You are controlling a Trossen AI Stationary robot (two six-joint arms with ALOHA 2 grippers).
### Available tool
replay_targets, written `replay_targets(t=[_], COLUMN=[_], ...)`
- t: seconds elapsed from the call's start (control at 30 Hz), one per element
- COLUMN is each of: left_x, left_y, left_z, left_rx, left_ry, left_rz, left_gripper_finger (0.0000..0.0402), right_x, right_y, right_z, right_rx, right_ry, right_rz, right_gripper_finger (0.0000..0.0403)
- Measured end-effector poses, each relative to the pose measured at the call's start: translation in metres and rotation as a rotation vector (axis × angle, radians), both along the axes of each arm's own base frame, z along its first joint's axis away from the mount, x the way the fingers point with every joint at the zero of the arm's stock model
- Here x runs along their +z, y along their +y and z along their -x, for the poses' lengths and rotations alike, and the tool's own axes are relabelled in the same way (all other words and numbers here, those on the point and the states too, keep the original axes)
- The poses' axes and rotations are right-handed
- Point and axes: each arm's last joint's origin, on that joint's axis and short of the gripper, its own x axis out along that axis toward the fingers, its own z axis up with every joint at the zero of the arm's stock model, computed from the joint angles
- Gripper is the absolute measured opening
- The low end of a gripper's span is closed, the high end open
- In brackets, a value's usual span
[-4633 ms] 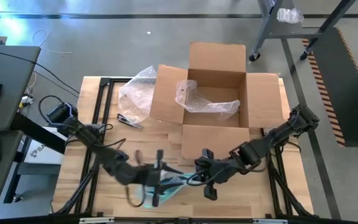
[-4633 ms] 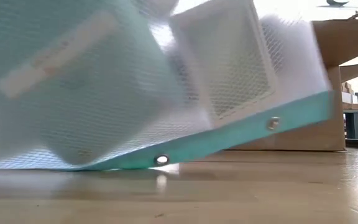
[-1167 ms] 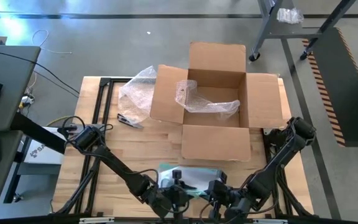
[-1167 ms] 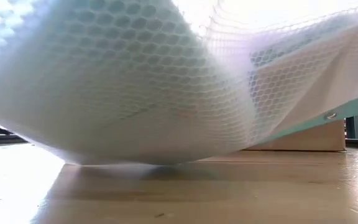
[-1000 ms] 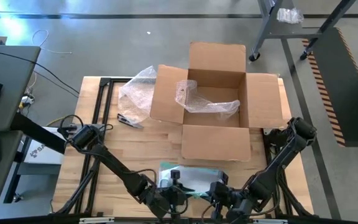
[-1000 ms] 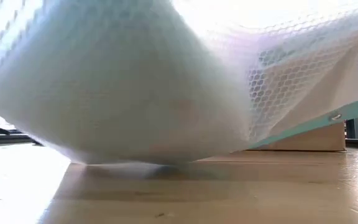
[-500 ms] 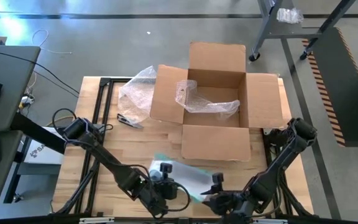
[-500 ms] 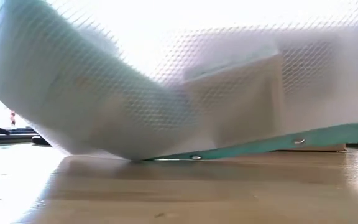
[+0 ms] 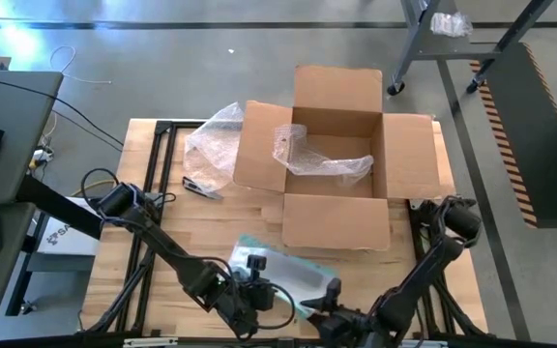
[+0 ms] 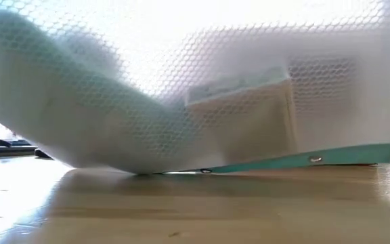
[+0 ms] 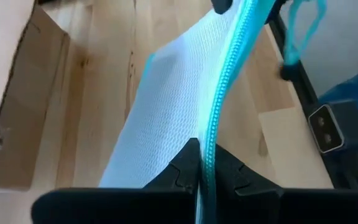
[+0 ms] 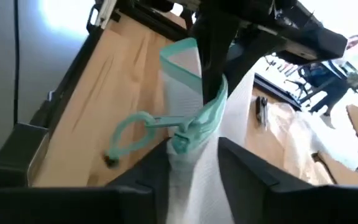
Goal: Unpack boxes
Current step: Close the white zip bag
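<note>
The brown cardboard box (image 9: 337, 159) stands open at the table's far middle, all flaps spread. A clear mesh pouch with teal edges (image 9: 288, 271) lies slanted near the front edge. In the low view the pouch (image 10: 215, 102) fills the picture, and its teal lower edge (image 10: 310, 159) rests on the wood. My left gripper (image 11: 202, 167) is shut on the pouch's teal zipper edge. My right gripper (image 12: 194, 155) is open. Its fingers straddle the pouch's zip-slider end, by the teal pull loop (image 12: 129, 134); whether they touch it I cannot tell. My left gripper pinches the pouch's teal zipper edge (image 11: 213, 134) between its two shut fingers. That edge runs straight on past the fingertips, along the fingers. The pouch stands raised on this side, and its opposite teal edge lies on the table.
Bubble wrap lies inside the box (image 9: 322, 155), and more is heaped against its left flap (image 9: 211, 140). A small dark tool (image 9: 201, 187) lies left of the box. Black frame rails (image 9: 153, 242) run along both table sides. A desk with a keyboard stands off to the left.
My left gripper has moved down with the pouch. The pouch has turned about, its left end swinging toward the box. Its teal lower edge has come down almost level onto the table. My right gripper has drawn toward the near edge.
</note>
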Motion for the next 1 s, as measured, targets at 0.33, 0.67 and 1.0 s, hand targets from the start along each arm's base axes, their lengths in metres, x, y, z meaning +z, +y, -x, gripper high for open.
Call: replay_targets(t=[0.33, 0.67, 1.0], left_x=[0.028, 0.112, 0.070], left_y=[0.013, 0.007, -0.046], left_z=[0.009, 0.038, 0.032], left_rx=[0.023, 0.010, 0.287], left_ry=[-0.036, -0.442, -0.600], left_rz=[0.011, 0.172, 0.353], left_gripper_finger=[0.0056, 0.0088, 0.0034], right_x=[0.024, 0.083, 0.113], right_y=[-0.008, -0.034, -0.054], right_z=[-0.003, -0.029, -0.043], right_rx=[-0.063, -0.089, -0.106], right_ry=[-0.073, 0.047, 0.064], right_rz=[-0.185, -0.410, -0.405], right_gripper_finger=[0.0002, 0.0000, 0.0000])
